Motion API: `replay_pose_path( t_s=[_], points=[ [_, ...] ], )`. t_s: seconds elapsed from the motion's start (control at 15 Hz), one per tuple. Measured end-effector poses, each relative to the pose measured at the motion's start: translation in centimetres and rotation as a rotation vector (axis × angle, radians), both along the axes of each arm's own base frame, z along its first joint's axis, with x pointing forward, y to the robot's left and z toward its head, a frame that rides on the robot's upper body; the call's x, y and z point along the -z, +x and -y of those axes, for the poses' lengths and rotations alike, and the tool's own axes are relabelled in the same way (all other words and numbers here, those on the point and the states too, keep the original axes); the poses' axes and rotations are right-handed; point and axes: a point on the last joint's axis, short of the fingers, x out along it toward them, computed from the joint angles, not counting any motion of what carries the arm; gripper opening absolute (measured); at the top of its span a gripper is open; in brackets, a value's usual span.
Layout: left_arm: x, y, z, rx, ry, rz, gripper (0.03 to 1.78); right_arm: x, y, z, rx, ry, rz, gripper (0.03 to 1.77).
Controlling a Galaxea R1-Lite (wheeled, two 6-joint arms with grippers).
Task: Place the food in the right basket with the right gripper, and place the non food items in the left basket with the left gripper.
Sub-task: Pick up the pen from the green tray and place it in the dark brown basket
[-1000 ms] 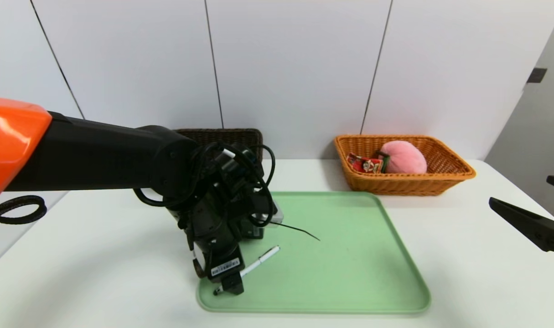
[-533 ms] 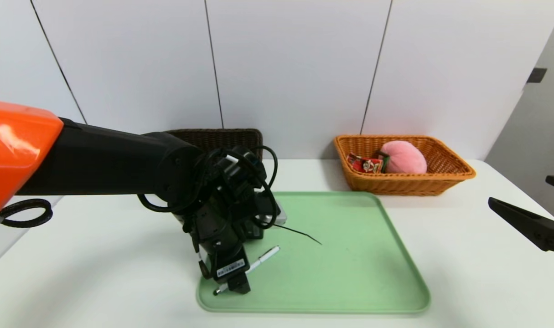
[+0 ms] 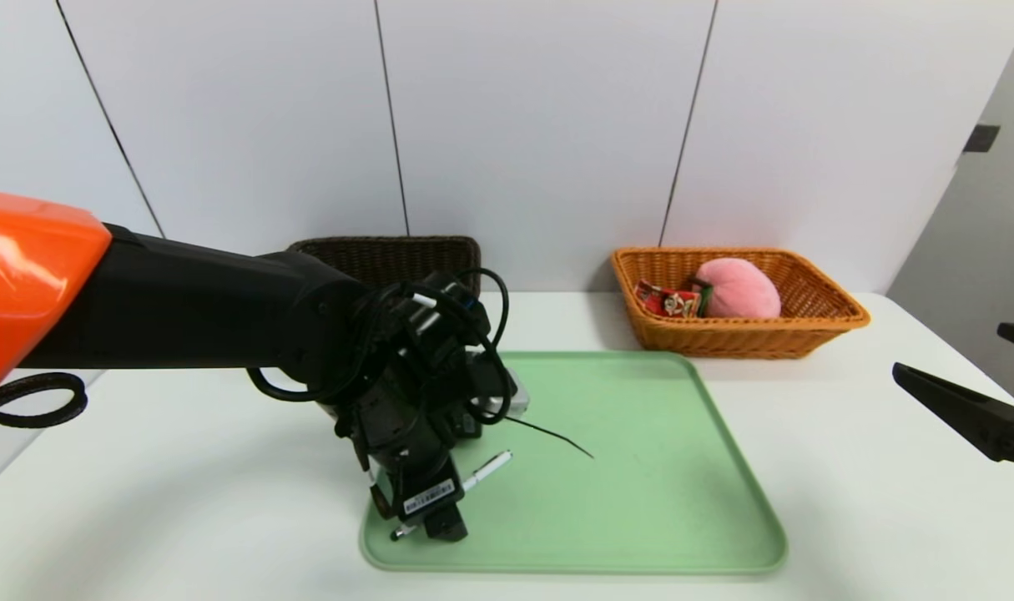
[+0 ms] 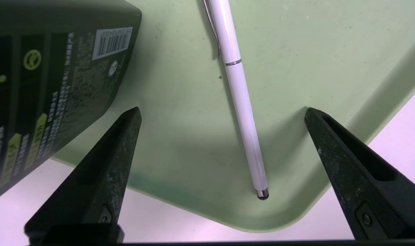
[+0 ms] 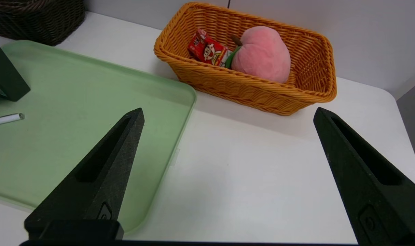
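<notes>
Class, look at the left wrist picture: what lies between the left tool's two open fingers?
The white pen, lying on the green tray between the left tool's fingers; the wrist view shows this.

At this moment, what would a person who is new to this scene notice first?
The left gripper hangs open over the near left corner of the green tray, its fingers either side of a thin white pen. Far right on the table, the orange basket holds a pink plush peach and a red snack packet.
</notes>
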Motion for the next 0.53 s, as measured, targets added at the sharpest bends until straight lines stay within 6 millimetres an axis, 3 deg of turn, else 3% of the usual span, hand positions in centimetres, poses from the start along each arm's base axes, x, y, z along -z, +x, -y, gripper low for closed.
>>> replay_pose_path(
  t_s=[0.13, 0.53],
  points=[
    [-0.12, -0.10, -0.06, 0.001, -0.001, 0.001, 1.69, 0.01, 0.01, 0.00, -0.001, 0.000, -0.001, 1.71],
    [-0.57, -0.34, -0.28, 0.001, 0.002, 0.003, 0.94, -0.07, -0.10, 0.01, -0.002, -0.001, 0.006, 1.71]
  ],
)
